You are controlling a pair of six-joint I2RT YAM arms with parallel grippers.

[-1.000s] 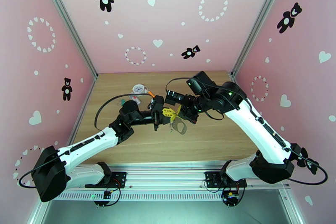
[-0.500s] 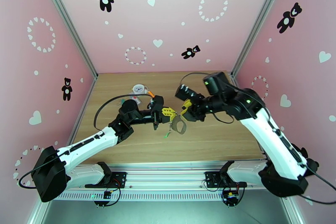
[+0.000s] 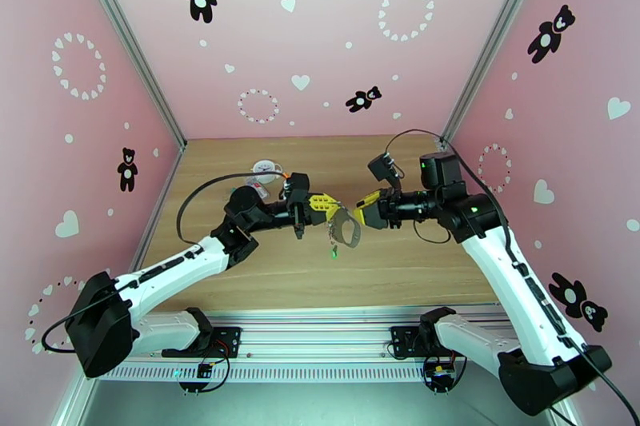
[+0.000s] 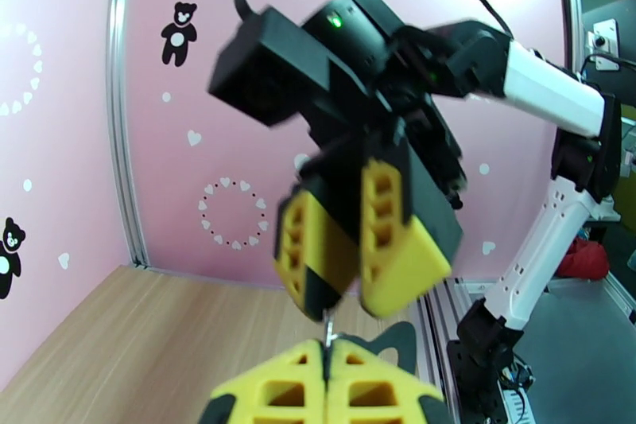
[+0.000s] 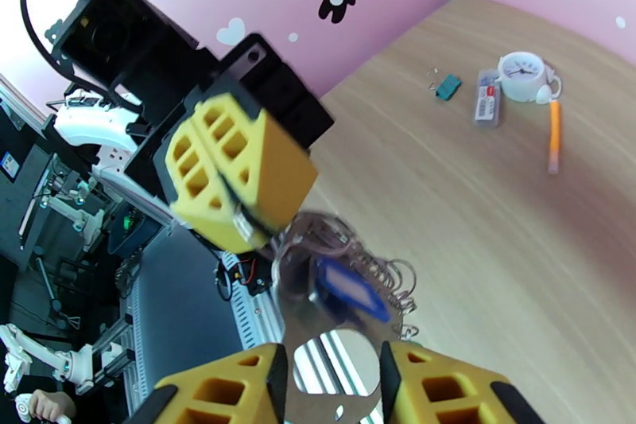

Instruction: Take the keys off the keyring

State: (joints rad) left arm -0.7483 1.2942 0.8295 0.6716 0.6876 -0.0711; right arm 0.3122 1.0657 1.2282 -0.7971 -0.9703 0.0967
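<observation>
Hanging at the centre of the top view, the keyring (image 3: 346, 229) is clamped between the closed fingers of the left gripper (image 3: 330, 208). The green-tagged key (image 3: 334, 252) dangles below it. In the right wrist view, the blue-tagged key (image 5: 350, 290) sits lower centre. Immediately right of the keyring, the right gripper (image 3: 359, 212) has its fingers apart.

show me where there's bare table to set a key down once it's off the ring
Free: the wide near strip of table between the hanging keyring and the front rail, and the far-right corner behind the right gripper. Crowded: far left, beyond the left gripper, where the white clock, orange pen, teal tag and red-and-white tag lie.
</observation>
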